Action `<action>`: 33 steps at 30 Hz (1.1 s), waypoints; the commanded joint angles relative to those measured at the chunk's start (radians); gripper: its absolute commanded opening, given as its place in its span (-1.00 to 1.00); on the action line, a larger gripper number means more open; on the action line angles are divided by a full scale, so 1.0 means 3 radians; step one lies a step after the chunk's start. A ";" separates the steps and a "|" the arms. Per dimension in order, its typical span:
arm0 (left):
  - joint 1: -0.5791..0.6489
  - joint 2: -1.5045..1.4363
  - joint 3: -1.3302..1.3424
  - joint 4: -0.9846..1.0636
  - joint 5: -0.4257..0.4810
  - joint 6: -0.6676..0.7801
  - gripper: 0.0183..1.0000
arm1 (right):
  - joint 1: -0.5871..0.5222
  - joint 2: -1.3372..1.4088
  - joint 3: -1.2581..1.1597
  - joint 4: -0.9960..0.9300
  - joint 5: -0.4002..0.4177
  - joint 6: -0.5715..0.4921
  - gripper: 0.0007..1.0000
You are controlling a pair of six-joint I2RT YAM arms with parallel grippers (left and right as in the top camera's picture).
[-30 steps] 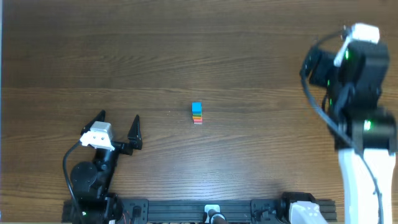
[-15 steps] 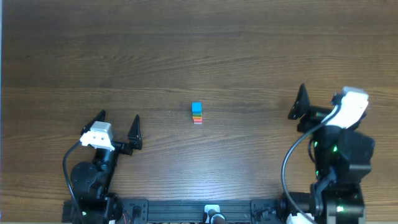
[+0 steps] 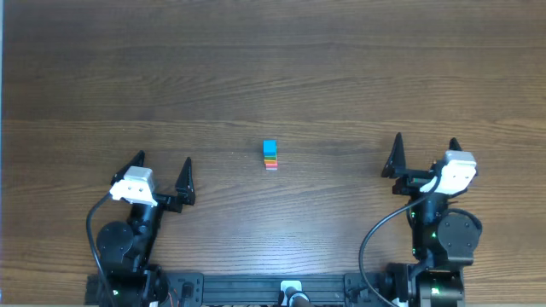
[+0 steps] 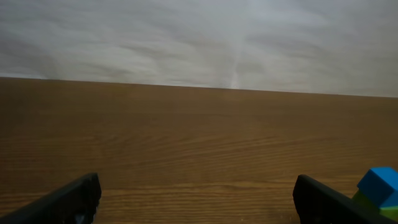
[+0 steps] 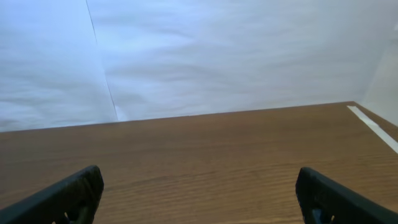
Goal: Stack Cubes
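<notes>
Dark brown wood-grain tabletop, grain running side to side in top view. Plain white sheet backdrop stands at its far edge in both wrist views, with a thin vertical seam. Pale strip lies along one tabletop edge.

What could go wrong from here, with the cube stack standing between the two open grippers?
1. The stack is narrow and several cubes high, with the blue cube on top. A knock to the table could probably topple it.
2. The left gripper and right gripper sit open on either side of it. The left wrist view shows the blue cube just past one finger, so a sideways sweep toward the middle might hit the stack.
</notes>
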 commanded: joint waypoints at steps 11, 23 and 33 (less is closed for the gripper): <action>-0.0013 -0.0018 -0.0020 -0.0001 -0.0004 0.0048 1.00 | -0.0018 -0.0711 -0.0153 -0.0247 -0.0051 -0.0144 0.98; -0.0013 -0.0018 -0.0020 -0.0003 -0.0005 0.0048 1.00 | -0.0017 -0.0736 -0.0169 -0.0553 -0.0051 -0.0142 0.99; -0.0013 -0.0018 -0.0020 -0.0003 -0.0005 0.0048 1.00 | -0.0018 -0.0736 -0.0262 -0.0671 -0.0052 -0.0141 0.98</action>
